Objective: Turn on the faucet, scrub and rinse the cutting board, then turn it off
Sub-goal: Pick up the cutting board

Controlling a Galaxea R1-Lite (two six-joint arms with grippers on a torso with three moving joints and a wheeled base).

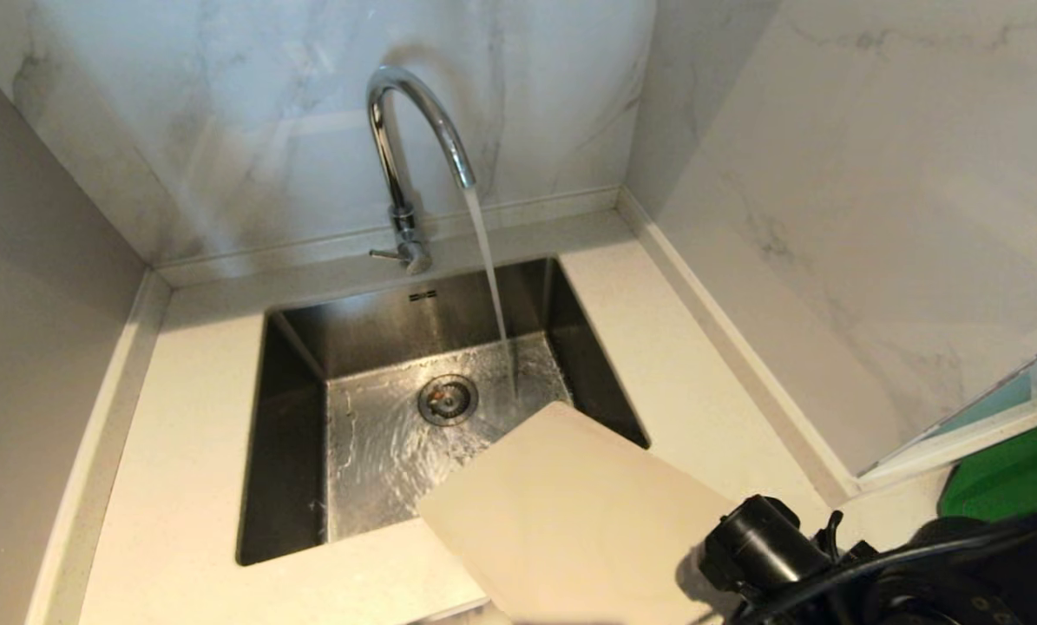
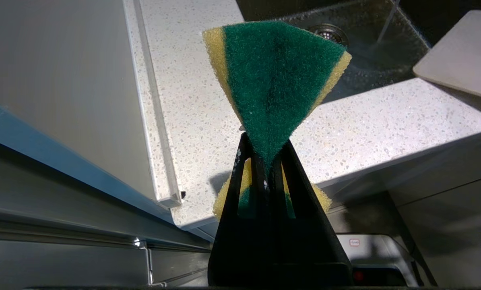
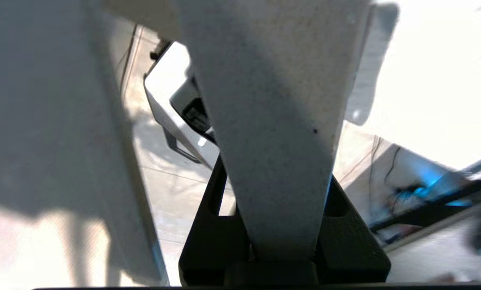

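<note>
Cutting board (image 1: 570,521), off-white and flat with rounded corners, is held over the near right corner of the sink (image 1: 297,451), and one of its corners reaches out above the basin, close to the falling water (image 1: 489,269). Its long axis runs on a diagonal, from the right gripper (image 3: 282,245) at the near right toward the far left, in the direction of the drain (image 1: 447,399), and its broad face looks mostly upward. The surface around is a pale speckled countertop (image 1: 180,486) with a square steel sink sunk into it, and the bottom of the basin is wet and rippled. Walls of grey-veined marble (image 1: 249,130) close the corner behind and at the right, and a plain grey panel (image 1: 23,278) stands at the left. The faucet (image 1: 405,139) rises behind the sink, its arched spout pours a steady stream into the basin, and its small lever (image 1: 385,254) sticks out to the left at the base. In the right wrist view the black jaws are clenched on the edge of the board. The left gripper (image 2: 266,173) is raised above the counter, pinching tightly a sponge (image 2: 276,76), yellow with a green scouring face, folded between the fingers. A green object (image 1: 1017,477) lies at the far right.
</note>
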